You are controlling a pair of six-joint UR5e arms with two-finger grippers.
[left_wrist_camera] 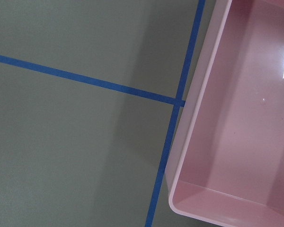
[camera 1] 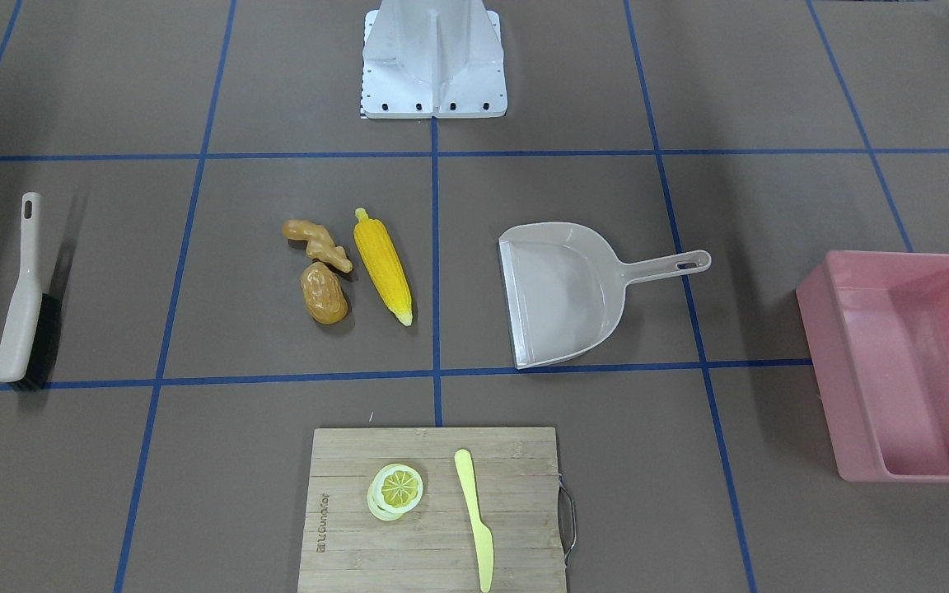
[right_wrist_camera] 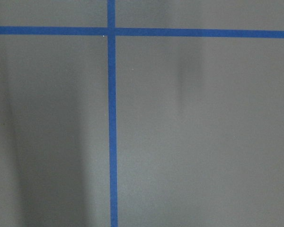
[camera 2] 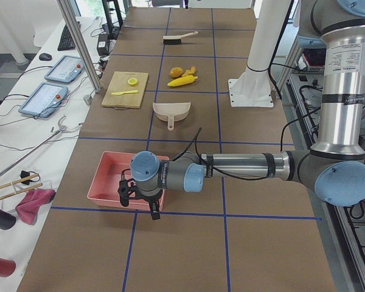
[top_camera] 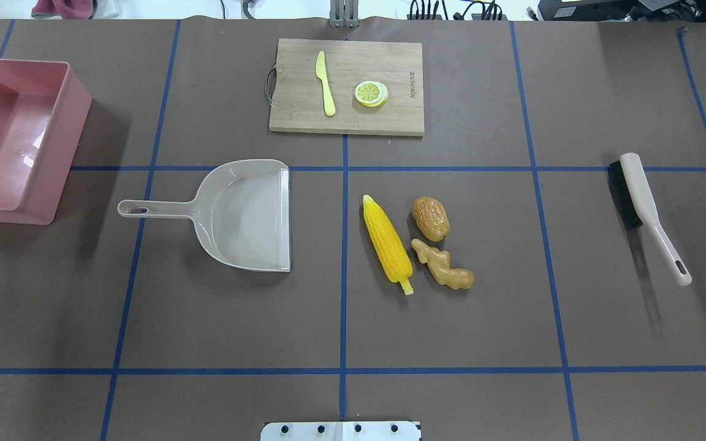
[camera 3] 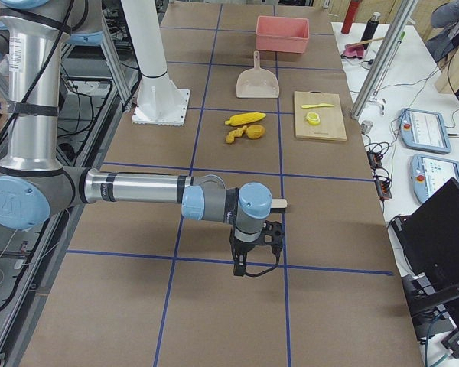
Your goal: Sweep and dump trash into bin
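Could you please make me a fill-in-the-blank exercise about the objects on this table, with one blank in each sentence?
1. Between the dustpan and the brush lie ____ toy foods.
2. The toy food nearest the dustpan is the ____.
3. The dustpan's handle points toward the pink ____.
4. On the wooden board, beside the lemon slices, lies a yellow ____.
Missing words: three; corn cob; bin; knife.

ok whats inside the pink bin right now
Nothing visible: the pink bin shows a bare floor in the overhead and left wrist views. Its outer end is cropped there.
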